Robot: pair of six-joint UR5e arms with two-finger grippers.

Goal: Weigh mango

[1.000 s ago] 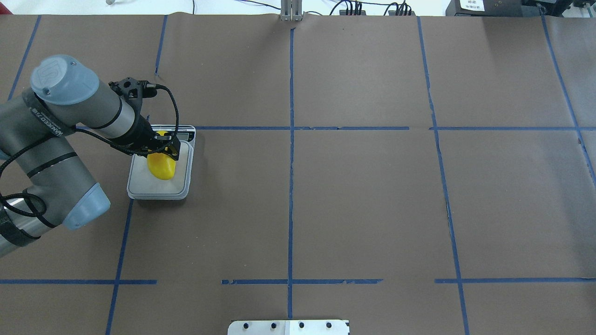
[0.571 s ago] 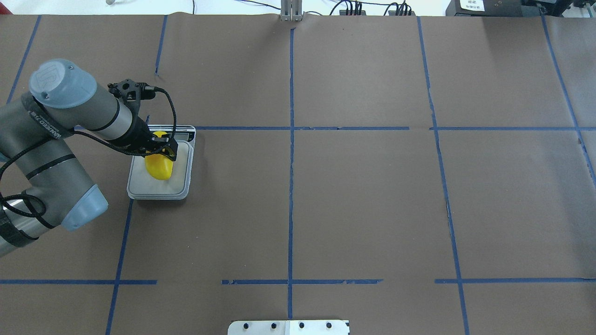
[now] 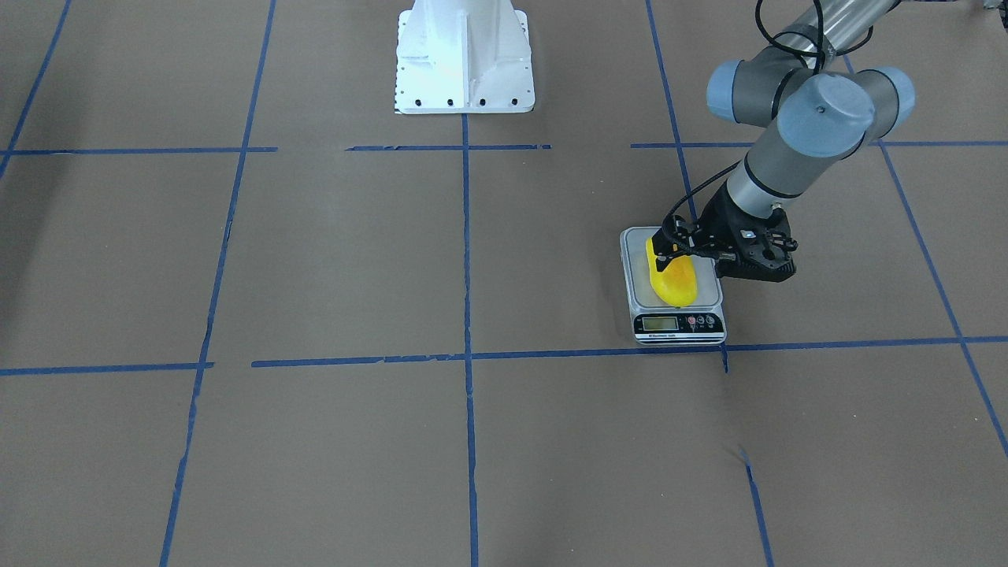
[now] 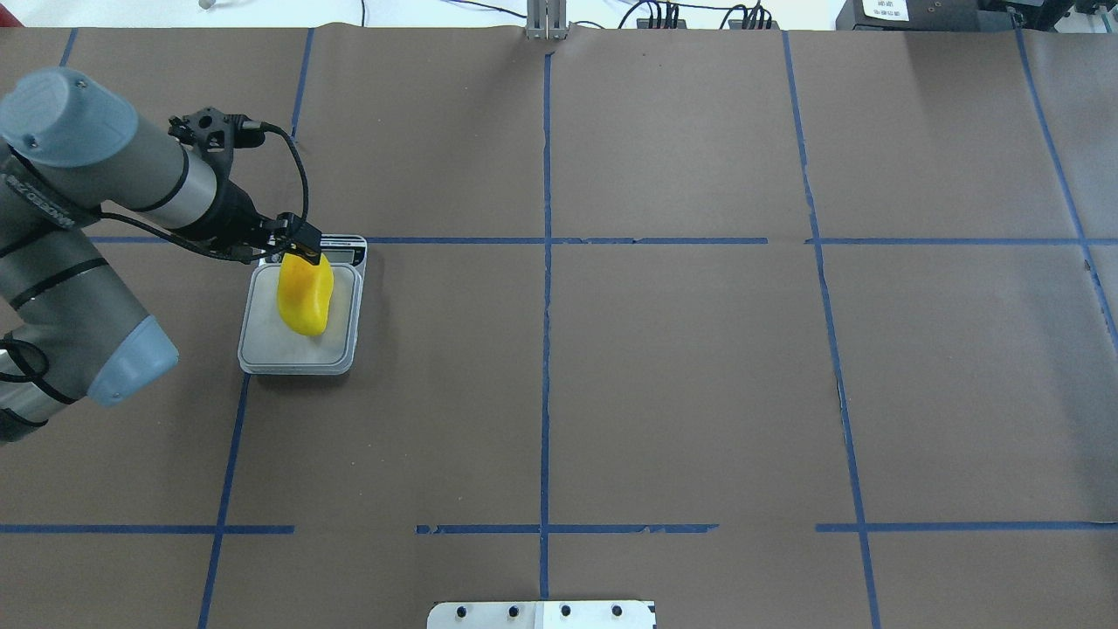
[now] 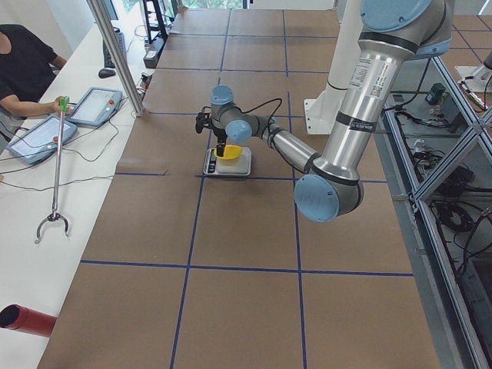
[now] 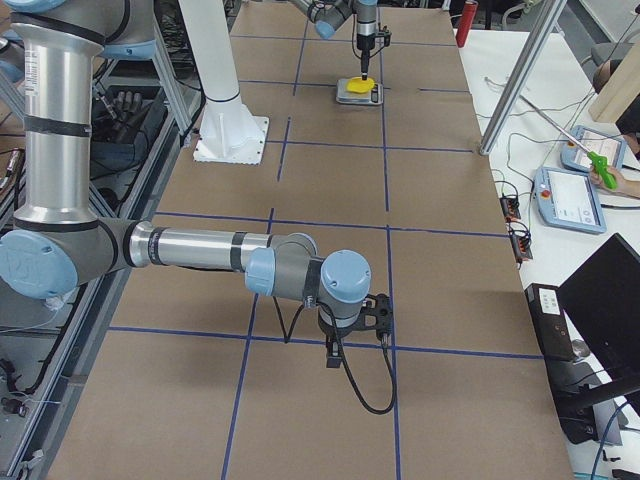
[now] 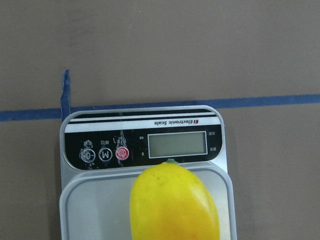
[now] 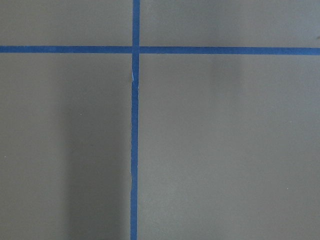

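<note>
Your mango (image 4: 305,297) lies on its side on the platform of the digital kitchen scale (image 4: 262,354), on the robot's left part of the surface (image 4: 611,393). It is oblong, glossy and bright yellow; in the front-facing view you see an orange blush on it. One tip reaches the platform's edge beside the display (image 7: 177,145), the other points towards the robot. Bare platform shows on both its sides.

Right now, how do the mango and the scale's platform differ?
Colour: the mango is glossy yellow with an orange blush; the scale's platform is plain pale grey. Shape: the mango is oblong and rounded, the platform flat and squarish. Size: the mango is narrower than the platform, with bare margin on either side. Shared: both look smooth-surfaced.
</note>
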